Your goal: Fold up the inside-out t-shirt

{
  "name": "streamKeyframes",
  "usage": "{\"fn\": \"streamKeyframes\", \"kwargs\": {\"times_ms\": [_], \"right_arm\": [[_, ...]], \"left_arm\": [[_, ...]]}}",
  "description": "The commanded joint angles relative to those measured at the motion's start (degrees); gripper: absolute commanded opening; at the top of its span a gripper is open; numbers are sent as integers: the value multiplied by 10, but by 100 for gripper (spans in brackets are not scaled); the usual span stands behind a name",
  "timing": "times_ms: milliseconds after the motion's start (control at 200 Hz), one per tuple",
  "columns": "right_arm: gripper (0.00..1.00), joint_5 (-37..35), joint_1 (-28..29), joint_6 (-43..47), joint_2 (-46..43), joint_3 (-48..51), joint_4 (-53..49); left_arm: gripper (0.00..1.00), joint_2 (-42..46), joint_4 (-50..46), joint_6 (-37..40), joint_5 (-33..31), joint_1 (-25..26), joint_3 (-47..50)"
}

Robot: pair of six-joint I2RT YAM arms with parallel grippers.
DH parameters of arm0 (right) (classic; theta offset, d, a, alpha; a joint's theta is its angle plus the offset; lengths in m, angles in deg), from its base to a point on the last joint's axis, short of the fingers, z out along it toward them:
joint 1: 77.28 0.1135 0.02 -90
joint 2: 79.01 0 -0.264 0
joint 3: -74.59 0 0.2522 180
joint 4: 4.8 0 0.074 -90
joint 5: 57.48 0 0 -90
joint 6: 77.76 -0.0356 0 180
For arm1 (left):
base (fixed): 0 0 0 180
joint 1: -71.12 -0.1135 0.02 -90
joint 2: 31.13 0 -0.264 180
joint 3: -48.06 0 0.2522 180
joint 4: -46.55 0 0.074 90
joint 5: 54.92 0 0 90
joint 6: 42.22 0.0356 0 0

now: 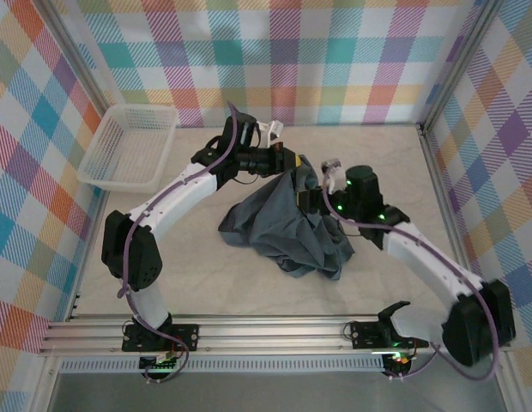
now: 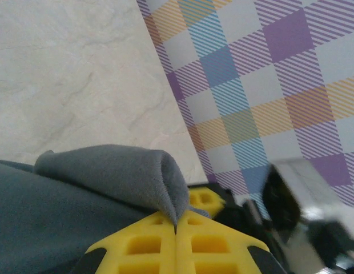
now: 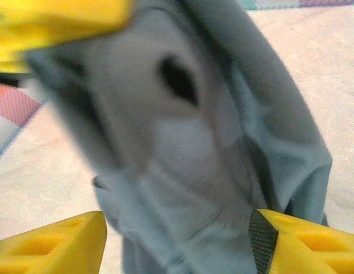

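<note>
Step in hand: opening out the bundle; no fold laid yet, as I judge it. The t-shirt (image 1: pixel 287 232) is a crumpled heap on the table (image 1: pixel 197 283), right of the basket (image 1: pixel 129 146) and nearer the arm bases than the basket. Its upper part is drawn up off the surface.

Left gripper (image 2: pixel 176 228): yellow fingers pressed together on a rolled edge of the cloth, a thin pinch. From above it holds the shirt's highest point, right of the basket and level with its near edge.

Right gripper (image 3: pixel 177 228): fingers spread wide, with cloth hanging between them and nothing clamped. The wrist view is blurred, so I cannot tell whether either pad touches the fabric.

Next move, my reading: the right gripper closes on the raised cloth just below the left's pinch, and the left then lets go.

Materials: the shirt is thin, soft, matt slate-grey knit that drapes in deep loose folds. The basket is stiff white mesh, rectangular and shallow. The table top is pale, smooth and faintly veined. The finger blocks are hard yellow plastic with square pockets.
</note>
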Motion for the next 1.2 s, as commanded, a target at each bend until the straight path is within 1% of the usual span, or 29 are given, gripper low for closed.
{"fn": "streamKeyframes", "kwargs": {"times_ms": [0,40,125,165,180,240,265,310,340,395,470,525,540,610,660,715,815,865,915,965,1060,1095,1195], "right_arm": [[56,-67,-2,37,63,-34,9],[48,-44,-2,48,82,-48,2],[17,39,-3,56,101,-74,-24],[4,82,-3,54,97,-85,-42],[0,96,-3,50,93,-89,-49],[0,163,-4,29,63,-102,-69],[0,201,-7,14,48,-104,-67],[0,271,-13,-19,20,-102,-48],[0,315,-19,-44,3,-98,-24],[0,376,-31,-104,-22,-82,30],[0,422,-54,-186,-43,-55,111],[0,429,-70,-224,-47,-44,140],[0,429,-75,-228,-47,-43,141],[0,420,-91,-221,-40,-41,121],[0,413,-100,-218,-32,-41,110],[0,415,-108,-214,-21,-42,106],[0,418,-110,-196,0,-60,76],[0,421,-111,-188,11,-73,59],[0,407,-110,-176,20,-87,33],[0,400,-110,-164,27,-101,5],[0,417,-110,-162,31,-113,3],[0,425,-109,-164,30,-114,6],[0,443,-106,-162,24,-122,-3]], "left_arm": [[0,13,-39,27,-6,5,-29],[0,16,-46,32,-9,5,-29],[0,19,-64,44,-18,2,-35],[0,17,-87,54,-40,-2,-44],[0,14,-98,59,-53,-5,-48],[0,3,-155,79,-112,-20,-64],[1,-5,-185,91,-148,-27,-73],[2,-21,-239,125,-215,-33,-89],[3,-28,-254,146,-245,-34,-87],[8,-32,-247,167,-263,-38,-65],[17,-29,-224,175,-251,-41,-35],[25,-17,-209,180,-250,-41,-16],[29,-13,-206,182,-253,-41,-12],[45,10,-210,200,-283,-40,7],[52,36,-207,217,-300,-40,30],[56,72,-192,234,-295,-40,66],[58,150,-142,260,-228,-31,149],[59,182,-122,273,-206,-17,184],[60,201,-117,295,-209,9,207],[62,206,-119,323,-239,40,218],[66,173,-124,359,-371,96,212],[68,154,-121,360,-410,104,202],[69,103,-91,350,-480,108,177]]}}
